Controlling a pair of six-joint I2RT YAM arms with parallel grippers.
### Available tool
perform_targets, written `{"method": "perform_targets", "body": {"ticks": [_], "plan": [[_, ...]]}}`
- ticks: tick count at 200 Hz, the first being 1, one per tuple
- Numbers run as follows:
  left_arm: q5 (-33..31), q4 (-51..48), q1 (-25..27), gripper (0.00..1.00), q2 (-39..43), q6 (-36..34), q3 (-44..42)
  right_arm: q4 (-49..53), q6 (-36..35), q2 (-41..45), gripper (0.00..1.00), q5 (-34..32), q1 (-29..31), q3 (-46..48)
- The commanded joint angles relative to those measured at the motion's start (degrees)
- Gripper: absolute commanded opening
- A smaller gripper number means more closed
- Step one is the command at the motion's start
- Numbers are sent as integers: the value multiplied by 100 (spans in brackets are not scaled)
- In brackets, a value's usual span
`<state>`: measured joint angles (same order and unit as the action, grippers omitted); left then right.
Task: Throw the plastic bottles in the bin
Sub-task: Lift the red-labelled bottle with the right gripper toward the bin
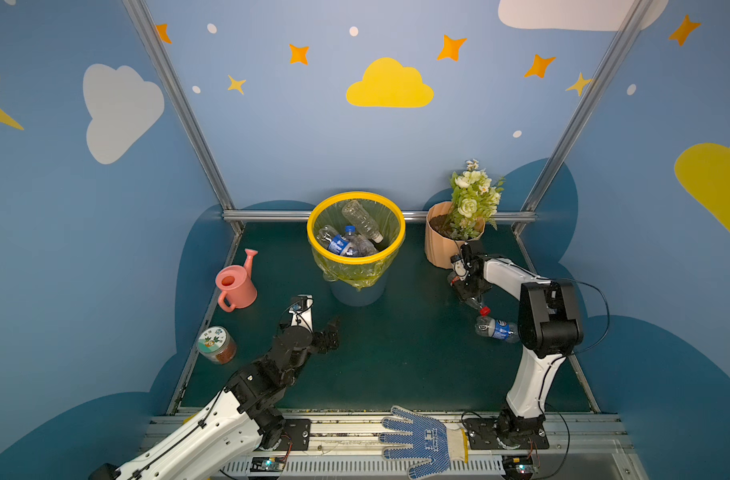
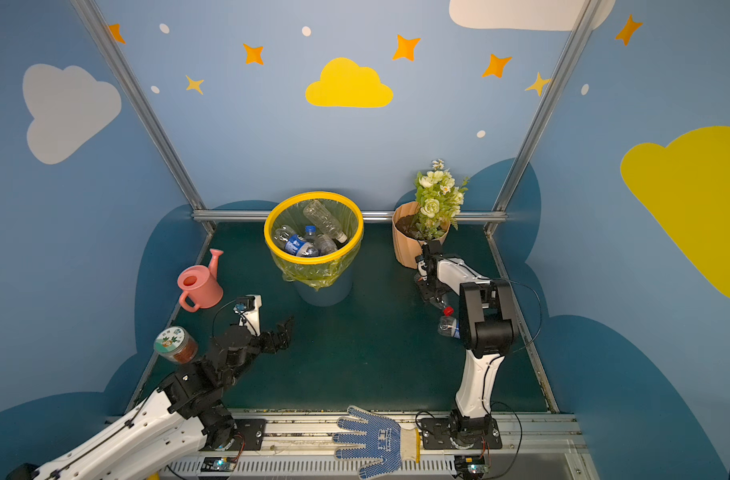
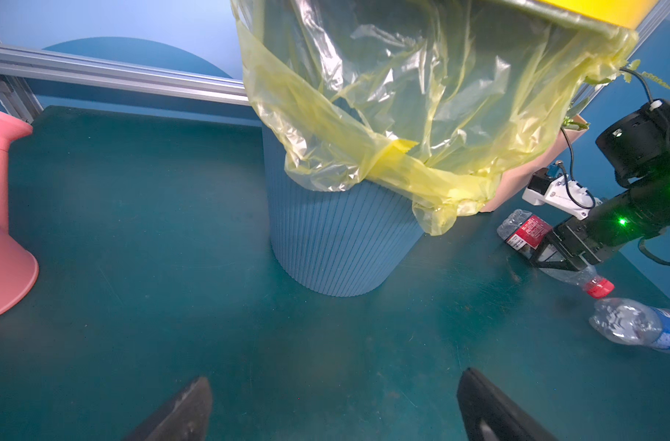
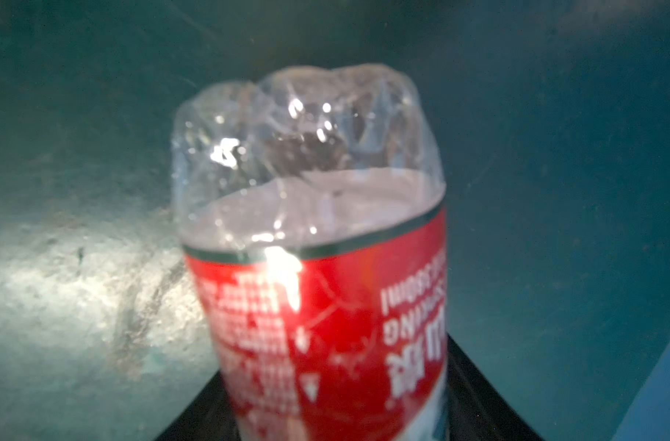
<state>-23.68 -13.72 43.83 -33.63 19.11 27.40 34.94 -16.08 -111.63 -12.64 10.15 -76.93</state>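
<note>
A: How will the red-label bottle (image 3: 526, 229) handle?
B: Probably light, thin and slick, so squeeze gently mid-body. It lies on the table (image 1: 396, 357) beside the flowerpot (image 1: 438, 249), with the right gripper (image 3: 551, 254) clamped across its label. The left gripper (image 3: 335, 378) gapes, empty.
A: Anything hidden?
B: From above, the right arm covers that grip and the blue-label bottle (image 1: 496, 328)'s cap.

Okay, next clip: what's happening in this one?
The right gripper has its jaws around a crushed red-labelled bottle that lies on the green mat near the flowerpot. A blue-labelled bottle lies close by on the mat, untouched. The left gripper is open and empty, facing the bin, which already holds several bottles.
</note>
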Motion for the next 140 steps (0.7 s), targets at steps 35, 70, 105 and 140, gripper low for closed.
{"method": "perform_targets", "body": {"ticks": [35, 70, 105, 140], "plan": [[-121, -93, 0, 100, 70, 22, -42, -32, 0, 126, 56, 251, 104, -66], [-102, -77, 0, 100, 33, 55, -42, -287, 119, 634, 53, 632, 180, 128], [-104, -76, 2, 100, 64, 90, -50, -572, 361, 1366, 52, 1144, 171, 407], [-86, -71, 1, 100, 184, 119, -32, -994, 807, 2369, 51, 1916, 124, 897]]}}
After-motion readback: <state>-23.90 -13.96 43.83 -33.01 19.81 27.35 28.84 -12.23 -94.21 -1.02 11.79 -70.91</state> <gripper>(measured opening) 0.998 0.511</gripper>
